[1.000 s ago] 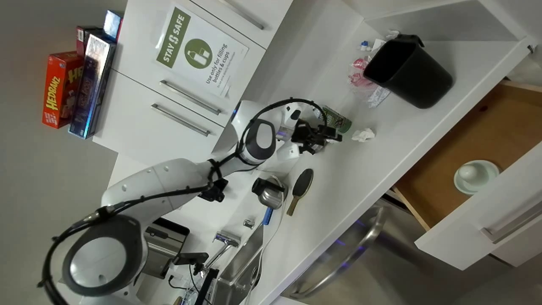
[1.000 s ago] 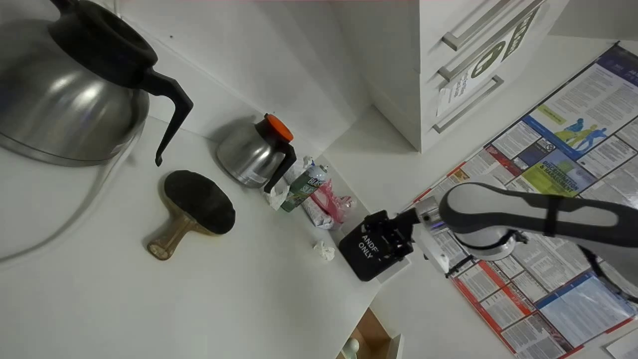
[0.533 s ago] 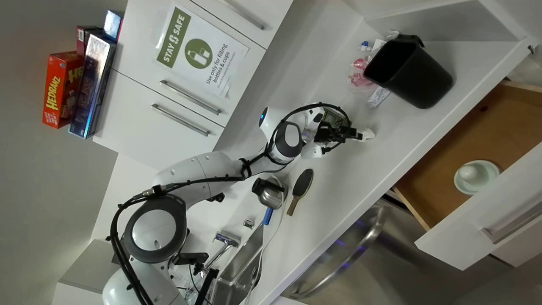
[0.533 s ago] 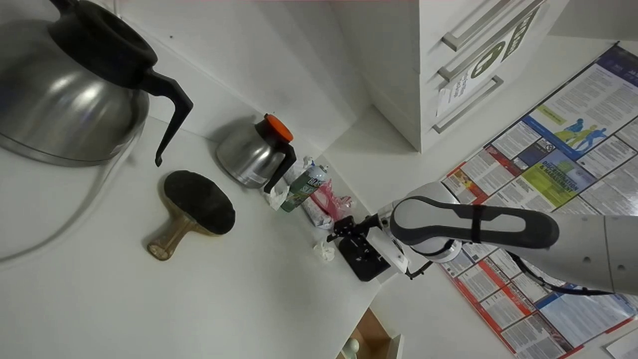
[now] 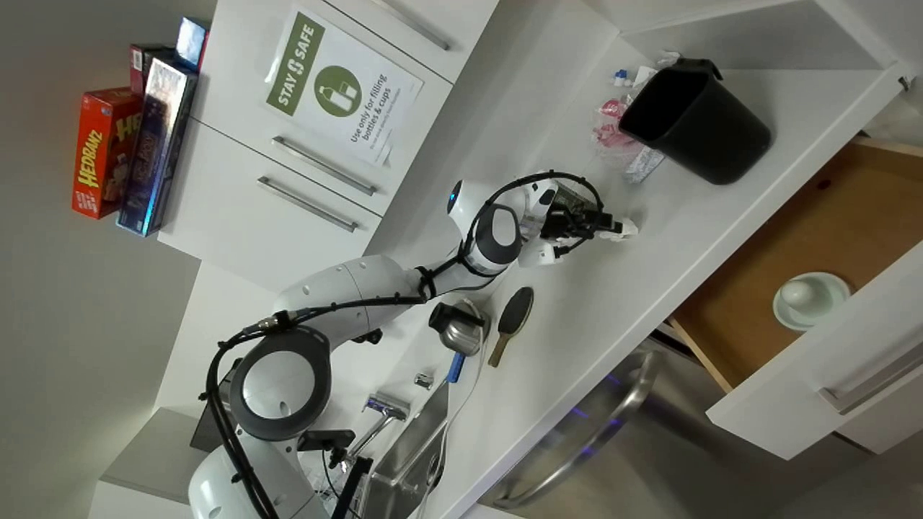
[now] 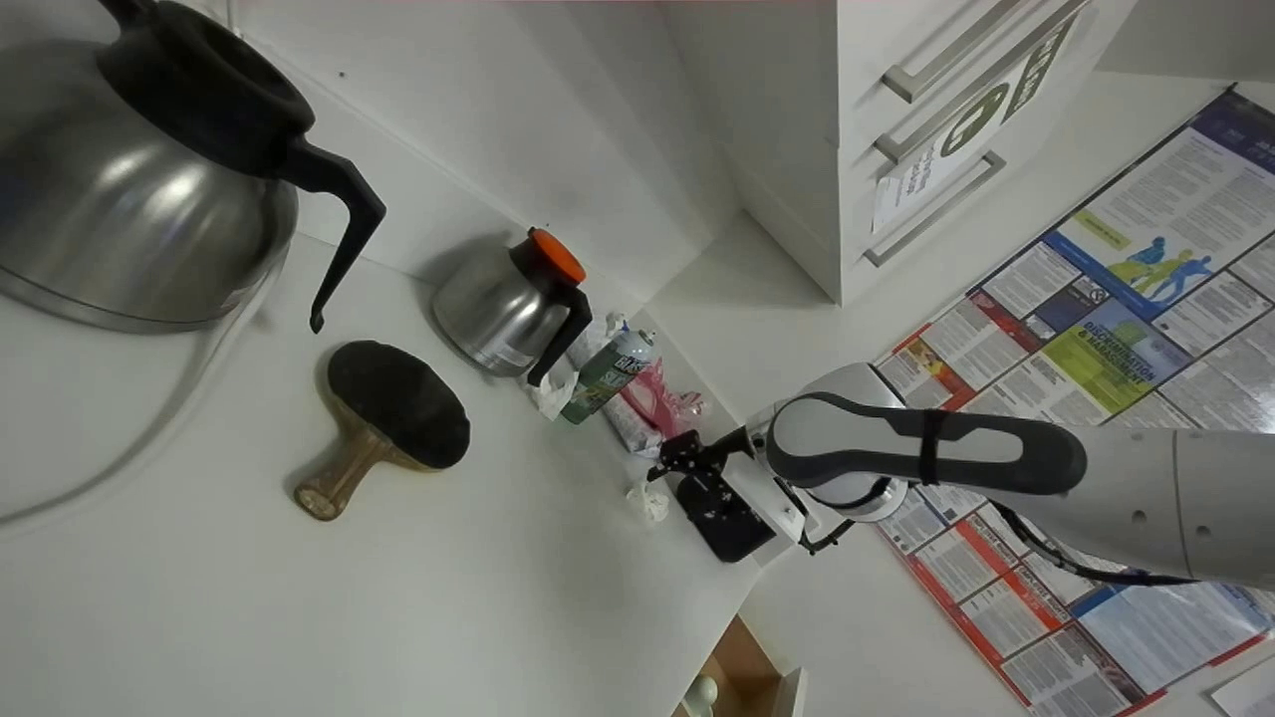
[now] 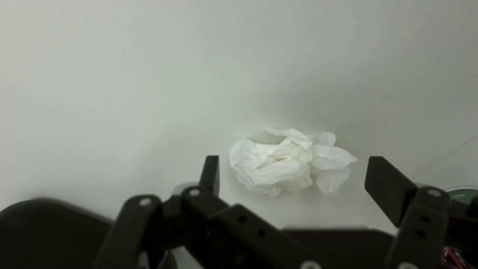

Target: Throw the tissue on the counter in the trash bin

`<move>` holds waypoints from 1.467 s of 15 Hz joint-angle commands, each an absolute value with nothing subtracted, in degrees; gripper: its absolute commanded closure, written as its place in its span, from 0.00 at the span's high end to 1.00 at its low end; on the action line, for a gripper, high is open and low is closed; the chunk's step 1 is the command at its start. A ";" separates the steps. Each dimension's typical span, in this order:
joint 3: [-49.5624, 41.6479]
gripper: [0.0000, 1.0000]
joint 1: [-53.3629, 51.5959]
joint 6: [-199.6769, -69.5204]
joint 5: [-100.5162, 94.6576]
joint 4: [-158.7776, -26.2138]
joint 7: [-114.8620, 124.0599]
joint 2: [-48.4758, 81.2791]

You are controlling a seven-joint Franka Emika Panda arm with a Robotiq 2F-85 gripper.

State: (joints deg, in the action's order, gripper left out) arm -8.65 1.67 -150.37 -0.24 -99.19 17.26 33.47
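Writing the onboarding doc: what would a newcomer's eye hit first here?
Likely the big, rounded, shiny metal pot, filling the upper left corner of an exterior view. Next, perhaps, the boxy black trash bin, toward the upper right in an exterior view, standing on the flat white counter. In the wrist view, the crumpled white tissue near the middle, framed by the open black claw.

Posters (image 6: pixel 1106 339) cover the wall (image 6: pixel 867 627) near white cabinets (image 6: pixel 782 139)
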 commanded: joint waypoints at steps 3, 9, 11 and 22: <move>-10.35 1.00 0.76 -152.49 -0.53 -93.91 19.39 39.11; -10.95 0.42 0.51 -155.06 -0.18 -92.67 19.00 41.44; -10.96 0.27 0.45 -155.44 -0.04 -92.92 18.83 41.28; -21.65 0.01 -7.25 -157.39 -6.90 -103.19 28.20 27.02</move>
State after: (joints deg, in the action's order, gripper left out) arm -16.67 -3.55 -155.35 -2.50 -97.56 22.26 33.66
